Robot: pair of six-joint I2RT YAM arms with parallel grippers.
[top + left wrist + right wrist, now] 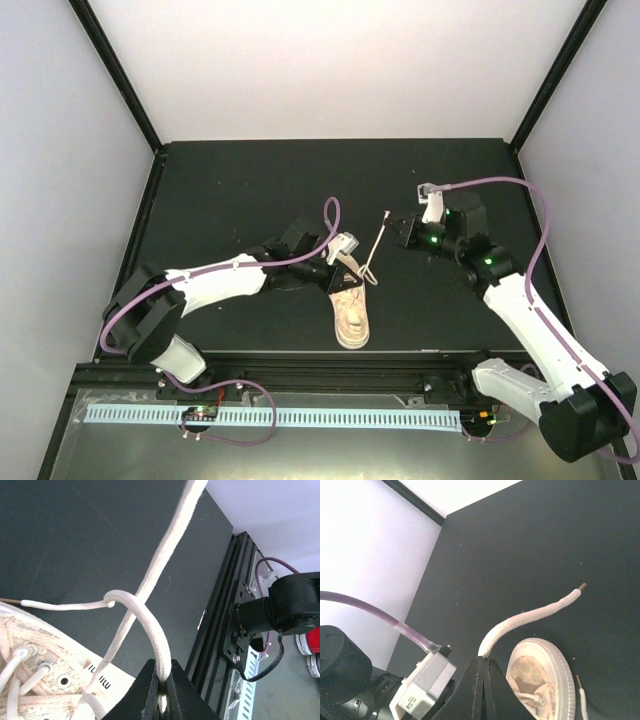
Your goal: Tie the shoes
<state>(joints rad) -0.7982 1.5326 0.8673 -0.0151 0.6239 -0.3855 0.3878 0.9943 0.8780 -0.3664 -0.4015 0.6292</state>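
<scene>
The beige-pink low-top sneaker (352,318) lies near-to-far, broad end nearest. Tight pinches here: left gripper (162,677) on one off-white lace (149,627), right gripper (482,660) on the second lace (530,614).

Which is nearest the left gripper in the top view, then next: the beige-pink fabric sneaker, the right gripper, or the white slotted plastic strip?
From the left gripper, shut on off-white lace:
1. beige-pink fabric sneaker, right beside it, on the side toward the bases.
2. right gripper, farther back on its right, also pinching lace.
3. white slotted plastic strip, far off by the near rail.
</scene>
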